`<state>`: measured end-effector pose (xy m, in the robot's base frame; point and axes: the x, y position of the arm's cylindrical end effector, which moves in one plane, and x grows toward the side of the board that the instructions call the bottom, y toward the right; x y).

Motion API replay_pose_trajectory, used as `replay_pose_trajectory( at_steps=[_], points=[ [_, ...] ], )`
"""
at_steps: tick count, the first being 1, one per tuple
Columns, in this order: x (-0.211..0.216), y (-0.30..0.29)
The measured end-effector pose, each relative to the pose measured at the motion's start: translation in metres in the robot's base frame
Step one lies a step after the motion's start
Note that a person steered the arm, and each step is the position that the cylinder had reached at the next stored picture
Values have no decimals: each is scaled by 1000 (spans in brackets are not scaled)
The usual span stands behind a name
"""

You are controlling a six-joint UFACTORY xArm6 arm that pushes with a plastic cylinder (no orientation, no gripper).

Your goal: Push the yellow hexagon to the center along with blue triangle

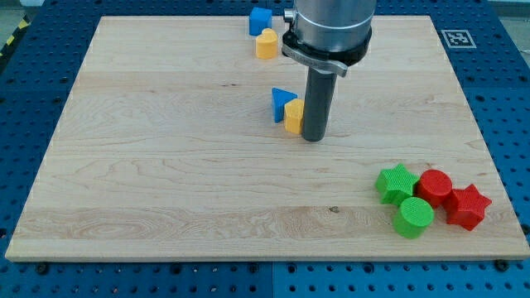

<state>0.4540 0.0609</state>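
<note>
Nearest the view's bottom, well to the lower right of the yellow hexagon (293,117), four blocks sit bunched together on the wooden board (166,182): a green star (395,182), a green cylinder (413,217), a red cylinder (435,185) and a red star (468,207), each touching a neighbour. They play no part in this push and lie apart from it.

The yellow hexagon rests a little above the board's middle, pressed against the blue triangle (281,103) on its left. My tip (313,137) stands touching the hexagon's right side, which suggests I am shoving both blocks leftward as a pair. There is no hand to open or close, only the rod bearing on the block.

Above the hexagon, near the board's top edge, a yellow block (266,44) touches a blue block (260,20); their exact shapes are hard to read. The rod hides at most the hexagon's right edge, and the arm's upper part is cut off.
</note>
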Motion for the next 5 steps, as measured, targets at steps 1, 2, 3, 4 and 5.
replay_pose_trajectory(
  at_steps=[1, 2, 3, 4, 5],
  points=[
    [-2, -2],
    [13, -26],
    [15, -34],
    [0, -34],
    [-10, -34]
  ],
)
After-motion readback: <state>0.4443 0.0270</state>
